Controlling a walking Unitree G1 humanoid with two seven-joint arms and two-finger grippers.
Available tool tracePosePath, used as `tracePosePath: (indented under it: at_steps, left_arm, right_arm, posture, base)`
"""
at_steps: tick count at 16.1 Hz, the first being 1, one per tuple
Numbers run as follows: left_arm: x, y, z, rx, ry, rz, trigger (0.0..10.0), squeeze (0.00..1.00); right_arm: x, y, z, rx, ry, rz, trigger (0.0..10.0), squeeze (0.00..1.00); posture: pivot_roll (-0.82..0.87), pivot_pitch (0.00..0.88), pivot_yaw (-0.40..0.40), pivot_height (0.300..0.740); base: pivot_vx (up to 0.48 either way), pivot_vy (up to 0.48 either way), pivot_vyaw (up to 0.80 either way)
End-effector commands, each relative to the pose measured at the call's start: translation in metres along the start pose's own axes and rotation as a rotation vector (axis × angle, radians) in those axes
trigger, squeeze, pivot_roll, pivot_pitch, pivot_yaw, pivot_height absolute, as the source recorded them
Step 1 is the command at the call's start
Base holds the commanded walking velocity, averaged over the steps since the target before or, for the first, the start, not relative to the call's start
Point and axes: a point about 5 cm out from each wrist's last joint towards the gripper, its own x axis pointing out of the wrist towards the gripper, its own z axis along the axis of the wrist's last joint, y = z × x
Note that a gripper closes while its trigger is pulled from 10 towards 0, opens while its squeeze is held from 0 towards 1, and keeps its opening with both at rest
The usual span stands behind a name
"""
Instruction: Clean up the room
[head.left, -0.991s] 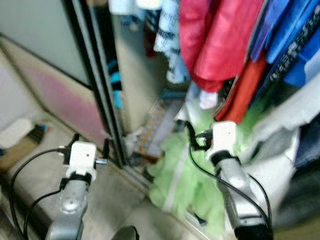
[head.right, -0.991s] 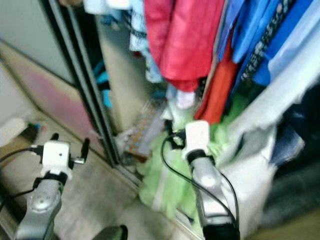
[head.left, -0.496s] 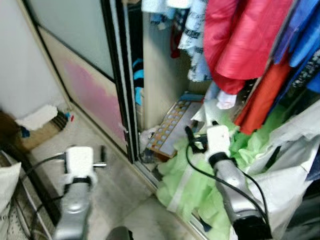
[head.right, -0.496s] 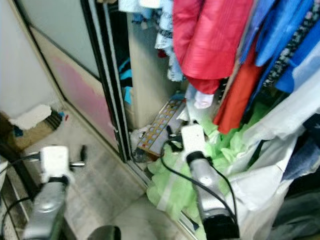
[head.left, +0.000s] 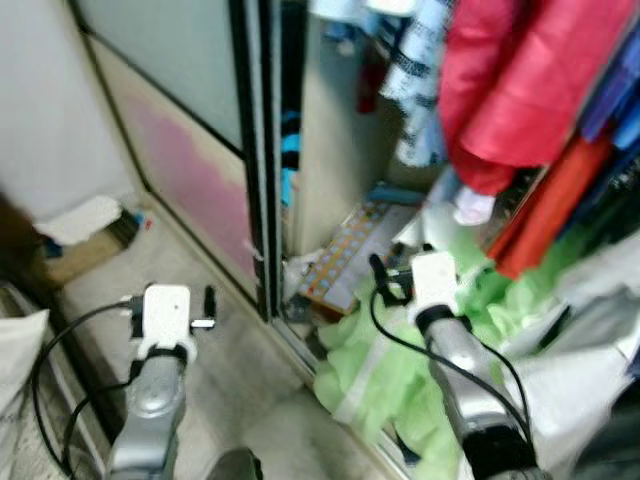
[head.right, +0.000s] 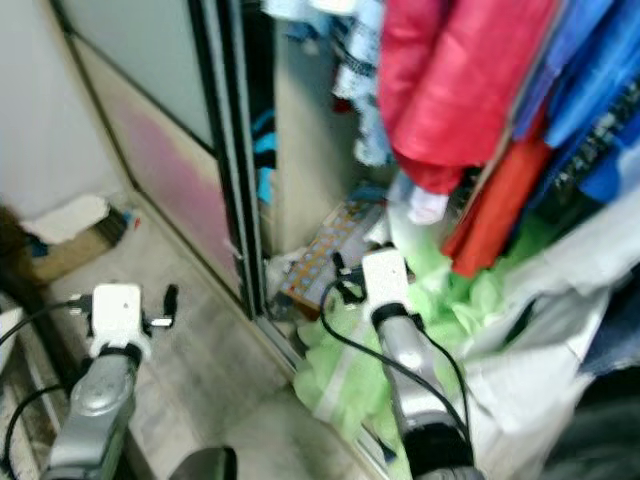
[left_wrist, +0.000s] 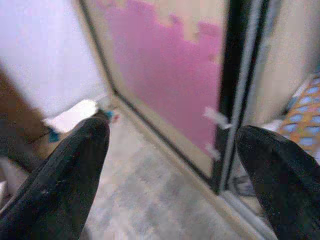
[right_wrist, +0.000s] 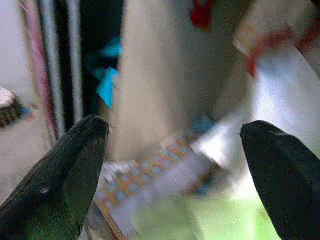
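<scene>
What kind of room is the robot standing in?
Most likely a bedroom, at an open closet. Clothes hang there, like a red jacket, beside a sliding door. A green cloth lies heaped on the closet floor.

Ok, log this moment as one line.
scene: open closet | left hand: open, over floor by sliding door | right hand: open, above green fabric | holding: nothing

So there's a crumpled lime-green garment (head.left: 385, 375) heaped at the bottom of the open closet, spilling over the door track onto the floor. Just behind it a flat board with rows of orange and blue squares (head.left: 352, 258) lies tilted against the closet's inner wall.
</scene>
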Motion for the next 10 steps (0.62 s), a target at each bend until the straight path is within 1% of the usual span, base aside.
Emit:
tracePosePath:
  at_steps: [1,6,7,8,10]
  left_arm:
    - [-0.001,-0.004,-0.003,0.003,0.017,-0.005,10.0,0.00]
    - [-0.002,-0.004,-0.007,0.024,0.035,-0.013,10.0,0.00]
    - [-0.002,-0.005,-0.010,0.035,0.047,-0.025,10.0,0.00]
    - [-0.001,-0.005,-0.012,0.042,0.057,-0.040,10.0,0.00]
    - [0.000,-0.006,-0.014,0.042,0.068,-0.047,10.0,0.00]
  right_arm:
    - [-0.001,-0.005,-0.004,-0.008,0.015,-0.007,10.0,0.00]
    - [-0.002,-0.004,-0.007,0.002,0.015,-0.014,10.0,0.00]
    - [-0.003,-0.004,-0.008,0.010,0.013,-0.030,10.0,0.00]
    - [-0.003,-0.004,-0.009,0.014,0.011,-0.043,10.0,0.00]
    - [-0.004,-0.003,-0.010,0.014,0.013,-0.043,10.0,0.00]
  posture:
    - [0.06,0.033,-0.070,0.740]
    - [0.06,0.017,-0.042,0.740]
    - [0.05,0.008,-0.022,0.740]
    - [0.05,0.000,-0.006,0.740]
    - [0.05,0.000,-0.004,0.740]
  base:
    - [0.000,0.000,0.80]
    - [0.000,0.000,0.80]
    - [0.000,0.000,0.48]
    - [0.000,0.000,0.00]
    - [0.000,0.000,0.00]
